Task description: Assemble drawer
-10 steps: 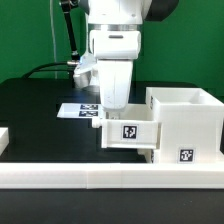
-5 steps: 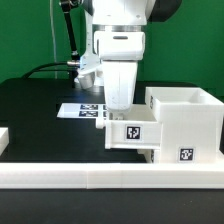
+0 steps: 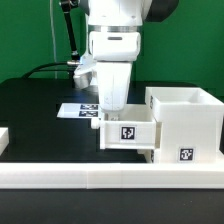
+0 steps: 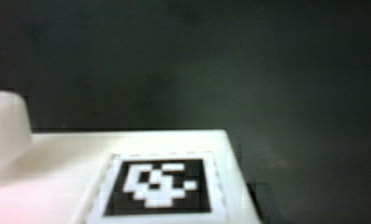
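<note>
Black tabletop (image 3: pixel 35 110): gripper (image 3: pixel 112 118) over small tray (image 3: pixel 128 135) beside drawer shell (image 3: pixel 185 122); fingers closed on the tray's edge. Marker board (image 3: pixel 78 110) behind.

The gripper (image 3: pixel 113 103) stands directly above a small tray (image 3: pixel 127 134), its lower end at the tray's upper edge; the fingers are closed on that edge. The large shell (image 3: pixel 186 125) sits just beside the gripper toward the exterior view's right, touching the tray's side, while the marker board (image 3: pixel 76 110) lies flat on the table (image 3: pixel 35 115) behind the gripper and toward the exterior view's left. The long border wall (image 3: pixel 110 178) runs across in front of the gripper, tray and shell, nearest the exterior camera, and in the wrist view the tray's tagged face (image 4: pixel 159 186) lies close under the camera with the table beyond it.
</note>
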`<state>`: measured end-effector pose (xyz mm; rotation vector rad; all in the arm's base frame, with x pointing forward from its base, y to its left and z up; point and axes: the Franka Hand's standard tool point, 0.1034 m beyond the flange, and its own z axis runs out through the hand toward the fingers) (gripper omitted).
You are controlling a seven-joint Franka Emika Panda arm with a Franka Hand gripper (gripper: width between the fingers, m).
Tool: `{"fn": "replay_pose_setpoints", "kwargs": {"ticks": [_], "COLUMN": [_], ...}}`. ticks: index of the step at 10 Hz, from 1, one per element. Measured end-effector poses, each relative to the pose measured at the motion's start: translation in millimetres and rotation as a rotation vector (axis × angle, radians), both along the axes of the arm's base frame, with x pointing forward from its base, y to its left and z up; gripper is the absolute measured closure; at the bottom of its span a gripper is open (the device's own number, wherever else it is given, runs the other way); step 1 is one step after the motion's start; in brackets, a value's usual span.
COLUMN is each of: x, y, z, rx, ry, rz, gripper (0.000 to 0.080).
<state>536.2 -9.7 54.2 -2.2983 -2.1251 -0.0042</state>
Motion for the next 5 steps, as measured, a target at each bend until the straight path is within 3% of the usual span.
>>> {"fn": "replay_pose_setpoints", "kwargs": {"ticks": [5], "x": [-0.2], "y": [1.2], "z": [-0.3], "rx": [-0.003], "ry": [-0.001], "rz": [0.010], "gripper": [0.0757]}}
